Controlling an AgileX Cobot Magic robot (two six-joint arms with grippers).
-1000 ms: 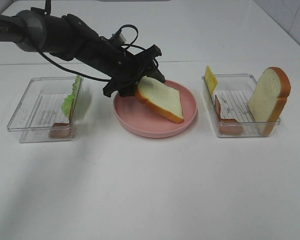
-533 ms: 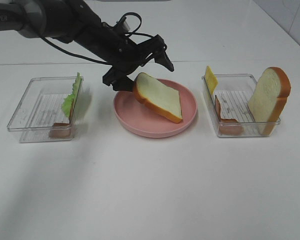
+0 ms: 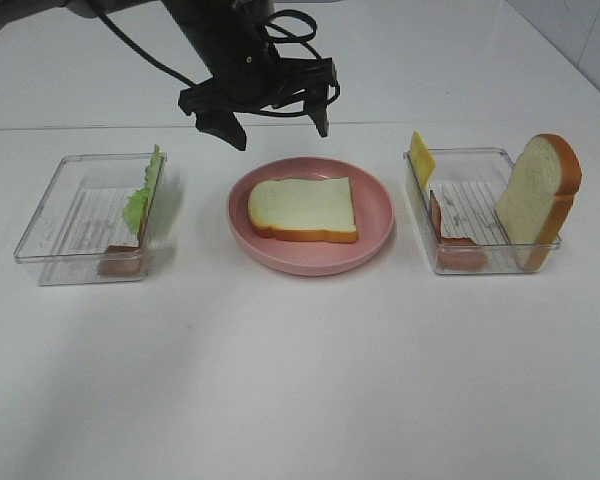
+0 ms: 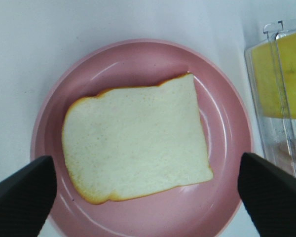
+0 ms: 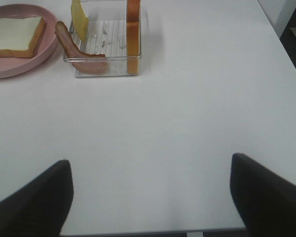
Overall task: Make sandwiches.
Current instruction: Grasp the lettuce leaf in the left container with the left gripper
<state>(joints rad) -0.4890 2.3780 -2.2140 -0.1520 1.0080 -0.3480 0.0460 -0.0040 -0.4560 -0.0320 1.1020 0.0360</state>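
One white bread slice (image 3: 302, 208) with a tan crust lies flat on the pink plate (image 3: 375, 238). My left gripper (image 3: 275, 128) hangs open and empty just above the plate's far side. In the left wrist view the slice (image 4: 138, 148) lies below the open gripper (image 4: 145, 197), on the plate (image 4: 227, 123). A second bread slice (image 3: 540, 195) stands upright in the right tray (image 3: 480, 265), with yellow cheese (image 3: 421, 158) and bacon (image 3: 450, 238). Lettuce (image 3: 145, 195) and bacon (image 3: 120, 263) sit in the left tray (image 3: 50, 225). My right gripper (image 5: 150, 197) is open over bare table.
The right wrist view shows the right tray (image 5: 106, 39) with its bread (image 5: 133, 29), cheese (image 5: 79, 15) and bacon (image 5: 74, 47), and the plate's edge (image 5: 5, 66). White table stretches in front of the trays.
My left gripper has let go of the bread slice, which has dropped from tilted to flat on the plate. The gripper has risen and moved back, jaws wide apart.
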